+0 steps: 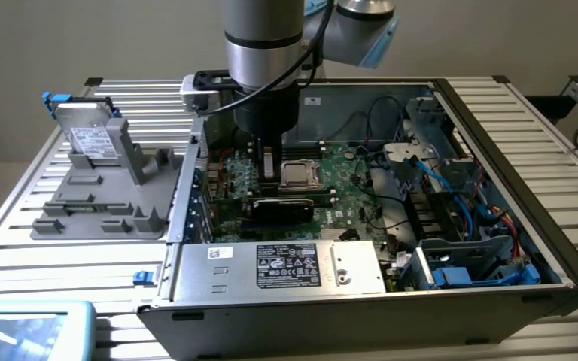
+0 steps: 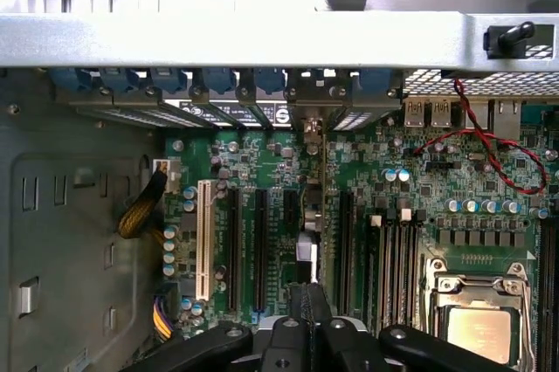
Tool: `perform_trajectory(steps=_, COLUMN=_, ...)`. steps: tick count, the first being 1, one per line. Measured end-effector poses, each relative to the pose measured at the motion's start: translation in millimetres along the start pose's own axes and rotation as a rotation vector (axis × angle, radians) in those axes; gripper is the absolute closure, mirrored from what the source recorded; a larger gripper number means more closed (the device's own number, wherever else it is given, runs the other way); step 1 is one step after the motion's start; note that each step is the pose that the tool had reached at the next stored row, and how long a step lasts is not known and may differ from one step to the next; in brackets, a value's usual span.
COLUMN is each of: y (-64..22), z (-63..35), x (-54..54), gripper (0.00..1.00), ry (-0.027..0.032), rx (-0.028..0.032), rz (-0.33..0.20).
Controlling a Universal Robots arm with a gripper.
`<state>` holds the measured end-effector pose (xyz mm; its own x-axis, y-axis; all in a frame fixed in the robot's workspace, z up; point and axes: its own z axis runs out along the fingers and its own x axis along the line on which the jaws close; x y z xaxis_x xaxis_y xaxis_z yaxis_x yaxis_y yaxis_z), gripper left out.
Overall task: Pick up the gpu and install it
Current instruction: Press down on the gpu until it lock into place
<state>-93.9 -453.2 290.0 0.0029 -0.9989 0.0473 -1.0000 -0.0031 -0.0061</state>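
The gpu stands on edge over the big green motherboard inside the open computer case, its black face toward the exterior camera. My gripper reaches straight down into the case onto the card's upper edge. In the wrist view the gpu appears edge-on as a thin strip running from the rear bracket openings to my gripper, whose fingers are shut on it. The card lines up with a black expansion slot beside the other slots. I cannot tell whether it is fully seated.
The CPU socket and memory slots lie just beyond the card. A power supply fills the case's near side, with drive cages and blue cables on the exterior view's right. A silver hard drive stands on a grey fixture outside the case.
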Motion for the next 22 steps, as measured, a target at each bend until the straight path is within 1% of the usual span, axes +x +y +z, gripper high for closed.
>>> perform_trajectory(steps=2, y=3.0, z=0.3, x=-0.2, gripper=0.88, ry=0.0032, rx=0.0045, rz=0.001)
perform_trajectory(steps=3, y=4.2, z=0.5, x=-0.3, gripper=0.88, ry=0.0046, rx=0.0082, rz=0.002)
perform_trajectory(steps=5, y=7.6, z=1.5, x=-0.7, gripper=0.88, ry=0.0052, rx=0.0134, rz=0.003)
perform_trajectory(steps=6, y=9.5, z=2.1, x=-1.2, gripper=0.88, ry=0.0051, rx=0.0147, rz=0.004)
perform_trajectory(steps=8, y=13.2, z=3.4, x=-2.2, gripper=0.88, ry=0.0052, rx=0.0152, rz=0.005)
perform_trajectory(steps=12, y=14.7, z=7.7, x=-6.5, gripper=0.88, ry=0.0052, rx=0.0152, rz=0.009)
perform_trajectory(steps=14, y=18.4, z=9.5, x=-6.7, gripper=0.88, ry=0.0050, rx=0.0149, rz=0.012)
perform_trajectory(steps=15, y=20.1, z=9.9, x=-6.7, gripper=0.88, ry=0.0041, rx=0.0149, rz=0.014)
perform_trajectory(steps=17, y=22.7, z=10.6, x=-6.8, gripper=0.88, ry=0.0000, rx=0.0147, rz=0.017)
perform_trajectory(steps=20, y=22.8, z=13.1, x=-7.0, gripper=0.88, ry=-0.0107, rx=0.0158, rz=0.022)
perform_trajectory(steps=22, y=22.9, z=14.8, x=-7.0, gripper=0.88, ry=-0.0159, rx=0.0168, rz=0.026)
